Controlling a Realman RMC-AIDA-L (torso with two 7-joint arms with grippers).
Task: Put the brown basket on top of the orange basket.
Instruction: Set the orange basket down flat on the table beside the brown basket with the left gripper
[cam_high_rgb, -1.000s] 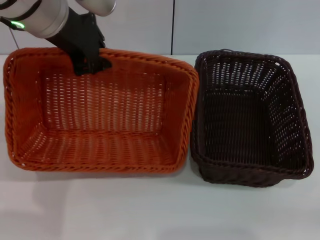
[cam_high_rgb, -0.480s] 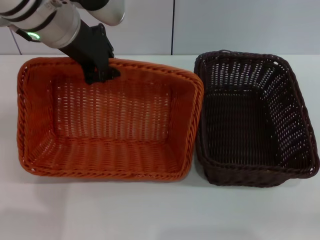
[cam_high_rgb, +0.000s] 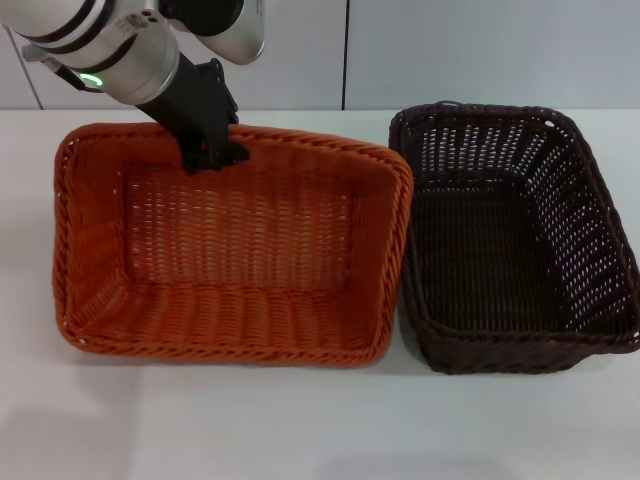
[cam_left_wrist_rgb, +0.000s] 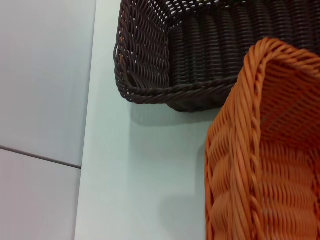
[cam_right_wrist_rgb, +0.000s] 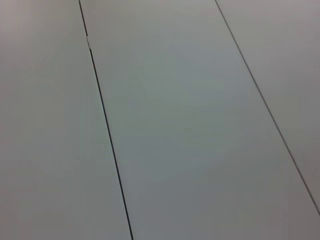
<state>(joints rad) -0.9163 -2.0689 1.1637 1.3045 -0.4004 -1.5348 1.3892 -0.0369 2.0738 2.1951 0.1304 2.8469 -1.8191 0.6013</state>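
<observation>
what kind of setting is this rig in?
Likely a lab or test bench: a bare white table, plain grey wall panels, and just the orange basket and brown basket, left gripper on the orange rim.

Bright, even light from above.
Soft, faint shadows lie on the white table (cam_high_rgb: 300, 420) just beside the orange basket (cam_high_rgb: 230, 260) and brown basket (cam_high_rgb: 515, 240). No glare; the close-up weave looks slightly blurry.

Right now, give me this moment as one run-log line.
left gripper: shut on orange basket far rim | brown basket: on table, beside orange basket on robot's right, not stacked | right gripper: not in view
</observation>
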